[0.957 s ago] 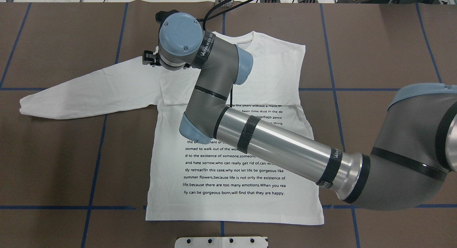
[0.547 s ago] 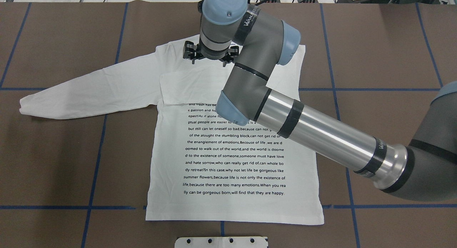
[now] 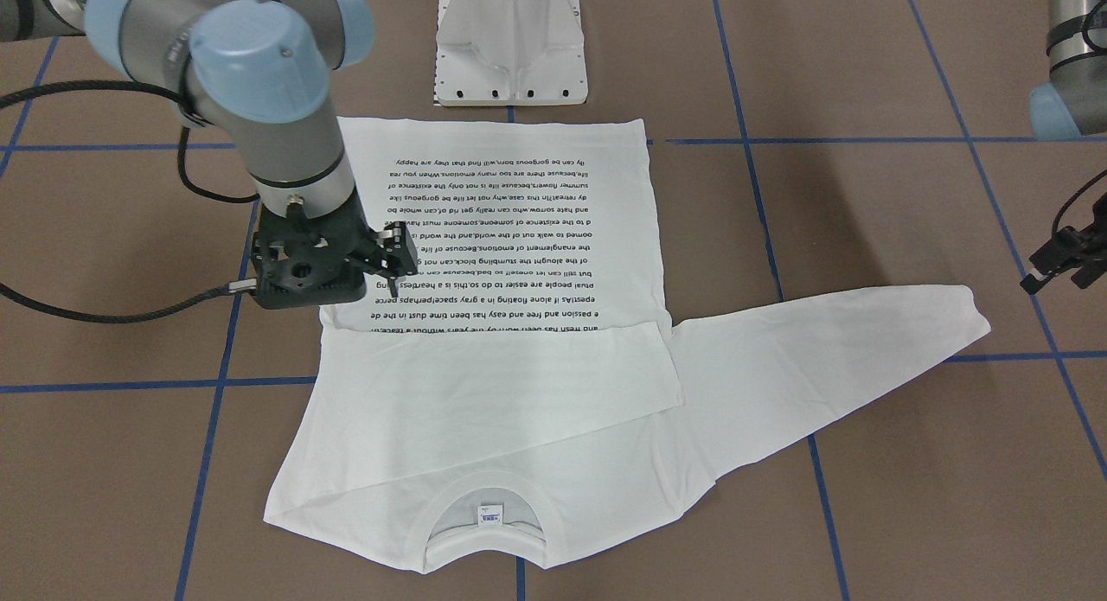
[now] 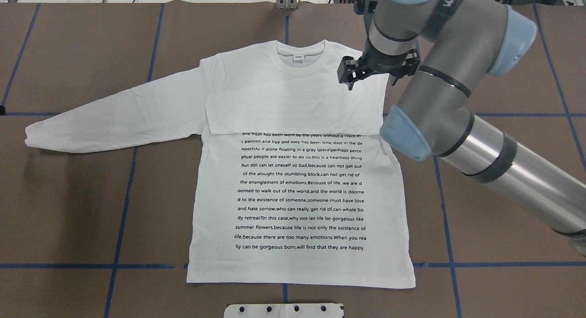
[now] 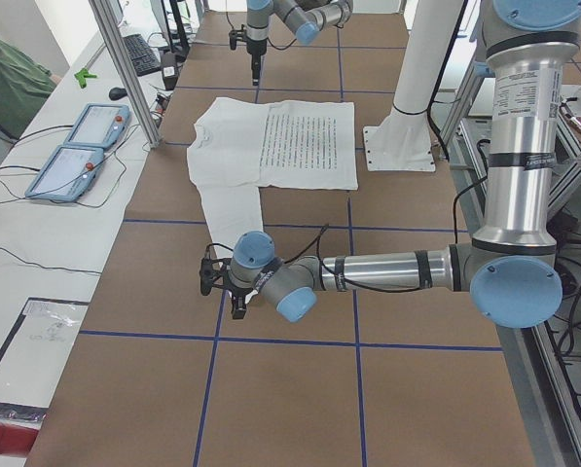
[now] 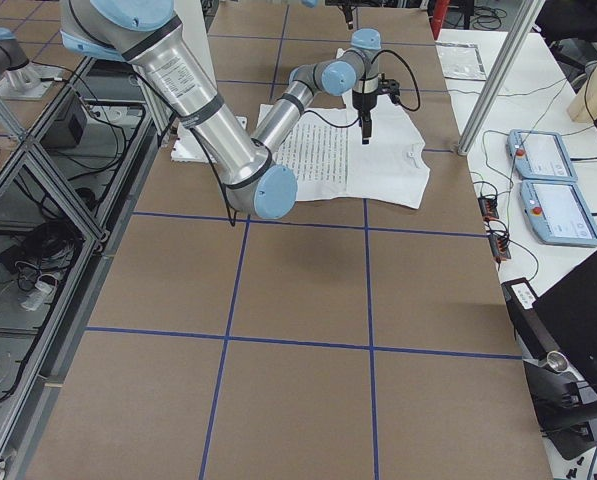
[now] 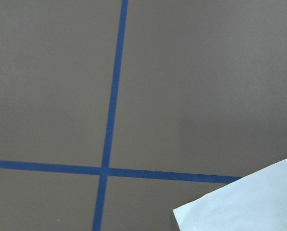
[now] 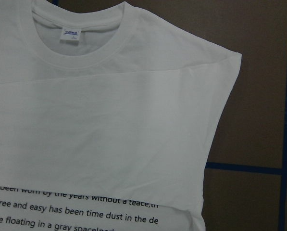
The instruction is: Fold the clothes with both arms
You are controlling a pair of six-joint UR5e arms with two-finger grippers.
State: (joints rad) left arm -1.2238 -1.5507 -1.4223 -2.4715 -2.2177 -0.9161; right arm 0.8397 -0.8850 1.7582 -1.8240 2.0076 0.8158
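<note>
With the folded sleeve [image 4: 293,114] flat on the white long-sleeved T-shirt [image 4: 215,226], my black right gripper [image 4: 371,78] hangs open, empty; I judge the outstretched sleeve [image 4: 114,116] comes next.

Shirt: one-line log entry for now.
shirt flat | one sleeve folded over chest | right end effector over shoulder, empty | left end effector near cuff

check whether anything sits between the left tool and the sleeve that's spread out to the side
Nothing visible does. The left tool hangs just beyond the cuff of the outstretched sleeve, and only bare brown table lies between them. The right tool is far off, over the opposite shoulder.
</note>
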